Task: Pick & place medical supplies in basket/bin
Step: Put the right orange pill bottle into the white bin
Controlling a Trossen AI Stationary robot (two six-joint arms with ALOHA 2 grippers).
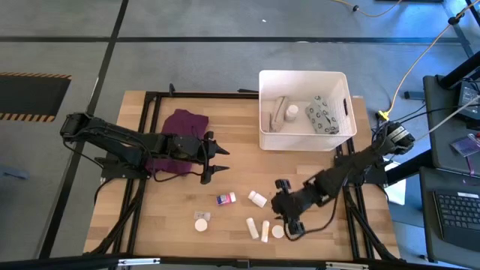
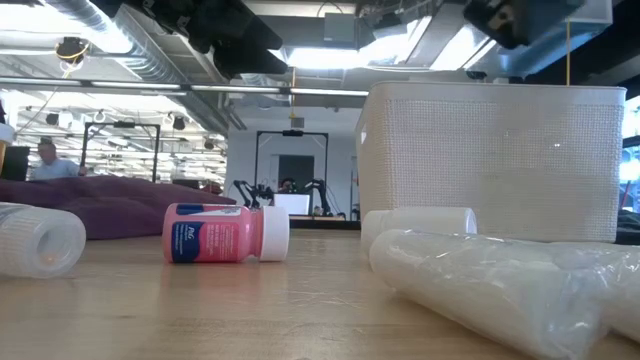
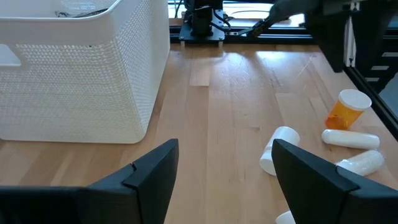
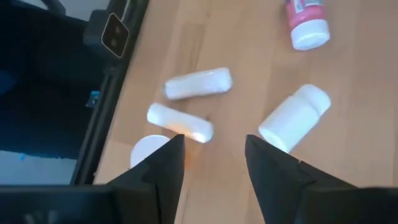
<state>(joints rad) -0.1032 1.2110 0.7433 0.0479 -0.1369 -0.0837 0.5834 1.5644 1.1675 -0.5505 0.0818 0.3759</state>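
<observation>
The white tub [image 1: 304,135] stands at the table's far right and holds a beige roll [image 1: 279,112], a round white container [image 1: 292,112] and a grey patterned pouch [image 1: 322,115]. On the near table lie a pink bottle [image 1: 226,199], a white bottle [image 1: 257,198], a round white container [image 1: 201,223], two white tubes [image 1: 252,227] and an orange bottle with a white cap [image 3: 348,109]. My right gripper [image 1: 283,208] is open and hovers just right of the white bottle [image 4: 292,118] and the tubes [image 4: 180,122]. My left gripper [image 1: 217,161] is open, beside the purple cloth [image 1: 180,139].
The purple folded cloth lies under my left arm at the table's left. Black frame rails [image 1: 352,202] run along the table's sides. Bare wood [image 3: 230,93] lies between the tub [image 3: 81,74] and the loose items. Cables and a desk stand beyond the right edge.
</observation>
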